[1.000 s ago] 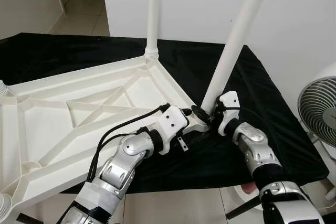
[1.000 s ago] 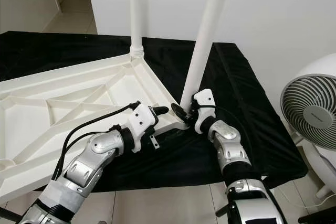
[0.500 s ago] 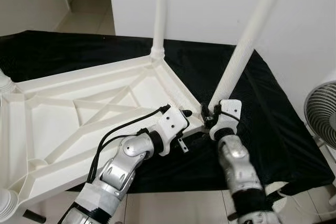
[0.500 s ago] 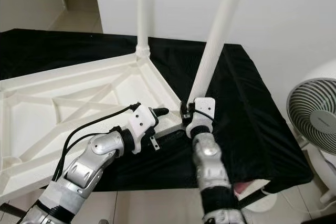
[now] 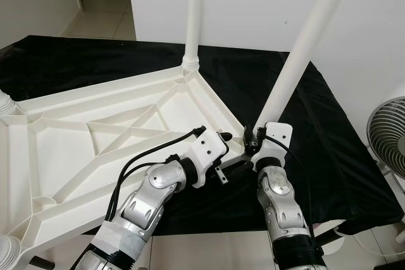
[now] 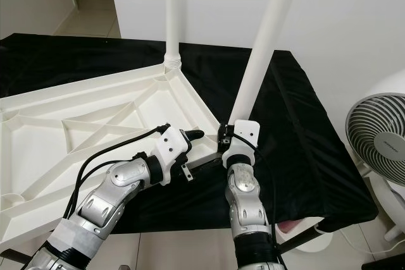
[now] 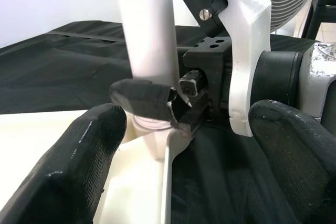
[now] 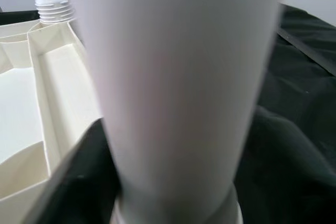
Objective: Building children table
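A white plastic table top (image 5: pixel 95 137) lies upside down on a black cloth. One white leg (image 5: pixel 192 17) stands upright in its far corner. A second leg (image 5: pixel 302 49) leans to the right from the near right corner socket. My right gripper (image 5: pixel 251 138) is shut on that leg's base; its black fingers (image 7: pixel 149 100) clasp the leg just above the socket. In the right wrist view the leg (image 8: pixel 173 77) is very close. My left gripper (image 5: pixel 223 151) rests open at the same corner's rim, and its wide-apart fingers (image 7: pixel 79 166) hold nothing.
A white floor fan (image 6: pixel 380 140) stands to the right of the cloth-covered surface. Two more leg ends (image 5: pixel 5 102) rise at the table top's left corners. A white wall is behind, tiled floor in front and at the far left.
My right forearm has swung from the right of the leg to in front of it, its wrist turning around the leg's base. The left gripper has stayed at the corner. The camera shifted slightly.
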Available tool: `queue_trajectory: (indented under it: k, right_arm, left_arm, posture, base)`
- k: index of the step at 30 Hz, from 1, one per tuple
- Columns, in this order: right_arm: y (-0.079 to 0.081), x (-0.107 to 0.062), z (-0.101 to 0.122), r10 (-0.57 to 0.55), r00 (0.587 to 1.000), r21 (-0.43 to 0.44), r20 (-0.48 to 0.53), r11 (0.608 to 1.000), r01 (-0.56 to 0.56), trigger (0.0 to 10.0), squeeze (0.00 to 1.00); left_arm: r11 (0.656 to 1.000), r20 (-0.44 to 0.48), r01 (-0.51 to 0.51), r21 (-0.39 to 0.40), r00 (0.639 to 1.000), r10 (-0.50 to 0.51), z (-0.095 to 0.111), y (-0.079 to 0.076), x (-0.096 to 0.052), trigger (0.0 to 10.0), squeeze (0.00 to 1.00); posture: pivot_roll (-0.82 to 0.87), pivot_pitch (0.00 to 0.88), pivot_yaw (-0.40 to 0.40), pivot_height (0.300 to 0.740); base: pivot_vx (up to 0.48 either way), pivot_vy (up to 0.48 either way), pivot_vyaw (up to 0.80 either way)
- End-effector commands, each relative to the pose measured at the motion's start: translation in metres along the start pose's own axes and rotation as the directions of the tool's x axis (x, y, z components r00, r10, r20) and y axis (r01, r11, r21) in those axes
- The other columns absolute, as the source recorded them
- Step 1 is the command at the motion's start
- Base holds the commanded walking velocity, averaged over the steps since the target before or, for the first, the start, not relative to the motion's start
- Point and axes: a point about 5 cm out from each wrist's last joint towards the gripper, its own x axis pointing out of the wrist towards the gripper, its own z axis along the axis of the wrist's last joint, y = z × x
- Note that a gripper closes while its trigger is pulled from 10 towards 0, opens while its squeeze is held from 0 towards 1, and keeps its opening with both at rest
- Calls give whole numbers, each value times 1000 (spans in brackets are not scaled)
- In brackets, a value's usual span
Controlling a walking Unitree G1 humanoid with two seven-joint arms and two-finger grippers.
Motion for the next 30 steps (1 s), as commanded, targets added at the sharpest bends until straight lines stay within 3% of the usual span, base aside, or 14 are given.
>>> queue_trajectory:
  k: [1,6,8,10,11,12,14,17,19,20,24,25,26,30]
  right_arm:
    - [-5,0,-6,61,997,29,-46,998,-60,10000,1000]
    - [-8,4,-4,159,986,15,-46,987,-159,10000,1000]
    - [-19,11,0,280,958,-20,-54,959,-282,10000,1000]
    - [-24,14,2,320,946,-34,-58,946,-322,10000,1000]
    - [-29,16,5,394,917,-62,-61,915,-398,10000,0]
    - [-29,16,5,394,917,-62,-61,915,-398,10000,0]
    - [-34,17,6,500,862,-84,-86,858,-506,10000,0]
    - [-35,18,6,534,839,-87,-101,836,-542,10000,0]
    - [-36,21,6,603,786,-106,-135,780,-617,10000,0]
    - [-36,21,6,603,786,-106,-135,780,-617,10000,0]
    - [-32,29,6,681,710,-157,-181,693,-704,10000,0]
    - [-30,30,5,701,688,-152,-190,671,-726,4275,0]
    - [-29,30,5,715,672,-145,-191,657,-740,0,0]
    - [-25,31,5,747,640,-138,-179,625,-768,0,0]
  left_arm:
    - [1000,0,21,-2,1000,-21,1,-3,2,10000,0]
    - [1000,0,18,-2,1000,-18,2,-2,1,10000,0]
    - [1000,0,16,1,1000,-16,2,-1,1,10000,0]
    - [1000,0,15,2,1000,-15,2,0,1,10000,0]
    - [1000,0,14,3,1000,-14,2,0,1,10000,0]
    - [1000,0,14,3,1000,-14,2,0,1,10000,0]
    - [1000,0,13,5,1000,-13,2,0,1,10000,0]
    - [1000,0,13,6,1000,-13,2,1,1,10000,0]
    - [1000,0,14,10,1000,-14,3,2,1,10000,0]
    - [1000,0,14,10,1000,-14,3,2,1,10000,0]
    - [1000,2,13,15,1000,-14,4,4,2,10000,0]
    - [1000,2,13,15,1000,-13,4,4,2,10000,0]
    - [1000,2,11,17,1000,-11,4,4,2,10000,0]
    - [1000,3,7,18,1000,-7,4,6,2,10000,0]
  posture:
    - [86,54,-58,740]
    - [89,53,-58,740]
    - [92,50,-59,740]
    - [92,50,-59,740]
    - [94,47,-57,740]
    - [94,47,-57,740]
    - [94,46,-57,740]
    - [93,42,-54,740]
    - [94,40,-54,740]
    - [94,40,-54,740]
    - [100,35,-52,740]
    - [102,34,-52,740]
    - [105,32,-53,740]
    - [112,28,-54,740]
  base:
    - [0,0,0]
    - [0,0,0]
    - [0,0,0]
    - [0,0,0]
    - [0,0,0]
    - [0,0,0]
    - [0,0,0]
    - [0,0,0]
    - [0,0,0]
    - [0,0,0]
    - [0,0,0]
    - [0,0,0]
    - [0,0,0]
    - [0,0,0]
